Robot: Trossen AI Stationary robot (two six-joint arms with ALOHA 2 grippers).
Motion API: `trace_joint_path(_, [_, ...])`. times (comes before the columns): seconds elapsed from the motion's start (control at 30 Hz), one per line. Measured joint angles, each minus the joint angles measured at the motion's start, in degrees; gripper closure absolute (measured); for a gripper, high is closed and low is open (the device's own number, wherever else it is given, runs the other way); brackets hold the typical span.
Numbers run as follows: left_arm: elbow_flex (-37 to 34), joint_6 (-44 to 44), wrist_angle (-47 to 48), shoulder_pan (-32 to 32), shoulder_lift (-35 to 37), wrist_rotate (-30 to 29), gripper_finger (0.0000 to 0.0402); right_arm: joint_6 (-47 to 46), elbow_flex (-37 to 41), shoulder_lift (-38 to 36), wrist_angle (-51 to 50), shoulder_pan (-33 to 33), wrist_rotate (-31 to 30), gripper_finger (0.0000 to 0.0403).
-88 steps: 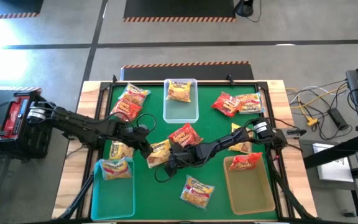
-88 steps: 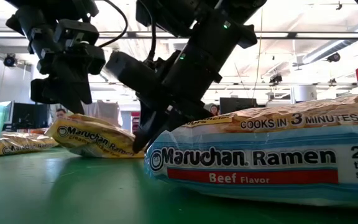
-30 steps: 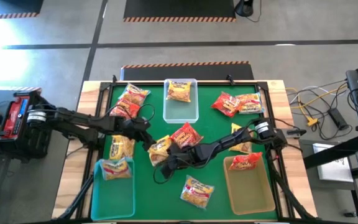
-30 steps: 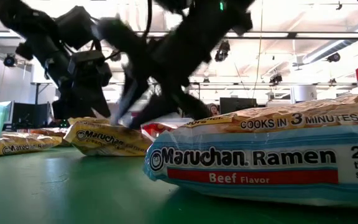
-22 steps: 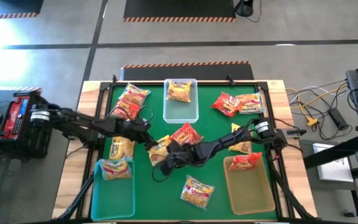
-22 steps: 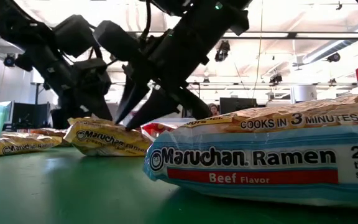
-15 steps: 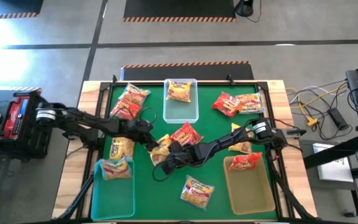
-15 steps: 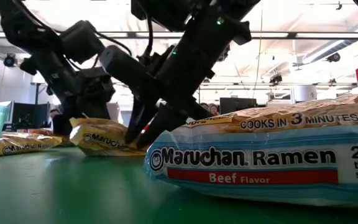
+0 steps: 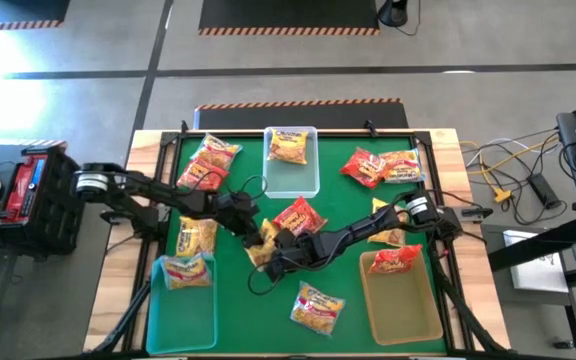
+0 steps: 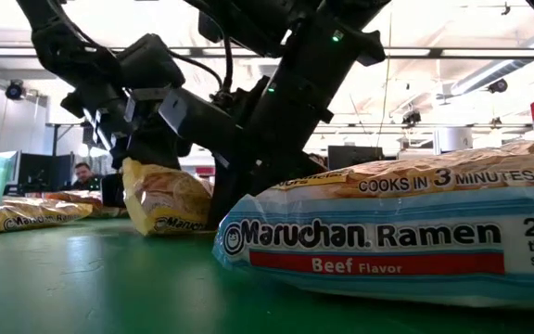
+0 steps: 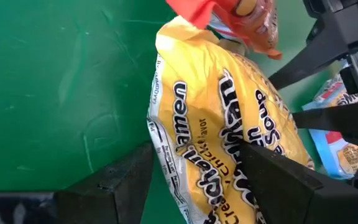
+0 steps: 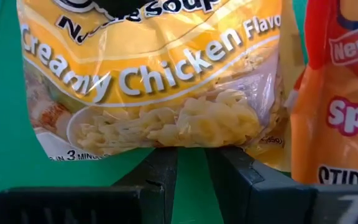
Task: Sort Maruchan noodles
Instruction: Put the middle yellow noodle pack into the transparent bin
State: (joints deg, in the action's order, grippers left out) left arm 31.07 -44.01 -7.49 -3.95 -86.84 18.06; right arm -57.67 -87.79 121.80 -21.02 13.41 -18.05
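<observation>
Now, starting at my left: the teal bin [image 9: 154, 312] holds a yellow-and-blue packet, and my left gripper [image 9: 251, 228] has come in from that side toward the middle of the green table [image 9: 238, 320]. Its fingers [image 11: 123, 180] stand wide apart, one on each side of the Creamy Chicken packet [image 9: 264, 240], straddling it more than squeezing it.

That packet is what has changed. A moment ago it lay flat on the green; now it stands up on its edge [image 10: 165, 199], tilted, just left of the red packet [image 9: 298, 217] and between my two grippers.

On its other side sits my right gripper [image 9: 276, 245]. Its fingers [image 12: 160, 168] are drawn nearly together, only a thin strip of green showing between them, and their tips meet the packet's lower edge beneath the printed bowl. I judge they only rest against that seam, and that my left gripper's push against them is what tipped the packet upright.

For the sorting, I reckon this is a left-hand pick-up taking shape: an upright packet offers my left fingers a face to close on, and the left arm reaches the bins on that side. Farther right, the tan bin [image 9: 403, 312] has a red packet in it already, and several more packets lie loose on the table.
</observation>
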Motion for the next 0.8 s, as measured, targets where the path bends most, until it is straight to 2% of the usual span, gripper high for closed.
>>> trace_joint_path(0.2, [0.28, -0.53, -1.45, 0.15, 0.18, 3.41, 0.0189, 0.02, 0.00, 0.01, -0.11, 0.00, -0.19, 0.0321])
trace_joint_path(0.3, [0.28, -0.66, -1.11, 0.20, 0.13, 5.46, 0.0216, 0.78, 0.04, -0.20, -0.08, 0.00, -0.19, 0.0321])
trace_joint_path(0.57, [0.28, -2.16, -0.85, 0.17, 0.13, 5.60, 0.0298, 2.41, 0.09, -0.35, -0.11, 0.27, 0.10, 0.0321])
trace_joint_path(0.8, [0.28, -4.50, 0.08, 0.15, 0.15, 5.45, 0.0356, 4.16, 0.11, -1.62, -3.22, 1.22, 4.07, 0.0321])
